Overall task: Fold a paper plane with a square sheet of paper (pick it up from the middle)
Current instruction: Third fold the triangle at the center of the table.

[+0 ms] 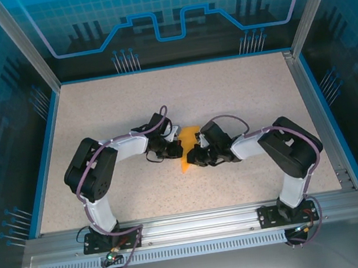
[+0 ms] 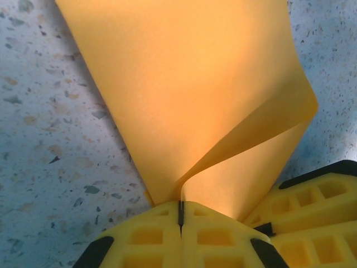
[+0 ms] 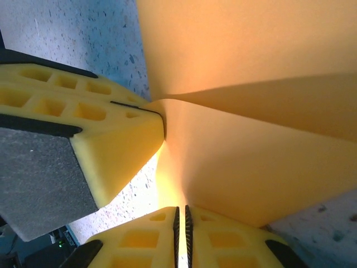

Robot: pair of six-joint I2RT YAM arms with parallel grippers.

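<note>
Left gripper (image 2: 181,211) first: its yellow fingers are pressed flat together, with one edge of the sheet of paper (image 2: 189,84) pinched in the seam between them. From that pinch the orange-yellow sheet rises and fans out wide, and its right side curls over into a soft rounded fold, not a sharp crease. Just to the right in the left wrist view, the right gripper's fingers (image 2: 312,201) crowd in against the lower edge of the paper.

Over to the right gripper (image 3: 181,215): the jaws are down to a thin slit, and the bottom edge of the paper runs into that slit, but it does not have a grip on the sheet. Beside it, on the left of this view, the left gripper's fingers (image 3: 106,145) come in at an angle, their tips nipping the paper where two layers meet in a fold line. The sheet spreads away above and to the right in two overlapping planes, one shading the other.

From above, both arms bend inward and meet at the middle of the speckled table (image 1: 240,91). The left gripper (image 1: 173,146) and right gripper (image 1: 194,155) sit nose to nose with the paper (image 1: 190,134) between them. One corner pokes up behind the fingers and another hangs down in front, near the tabletop.
</note>
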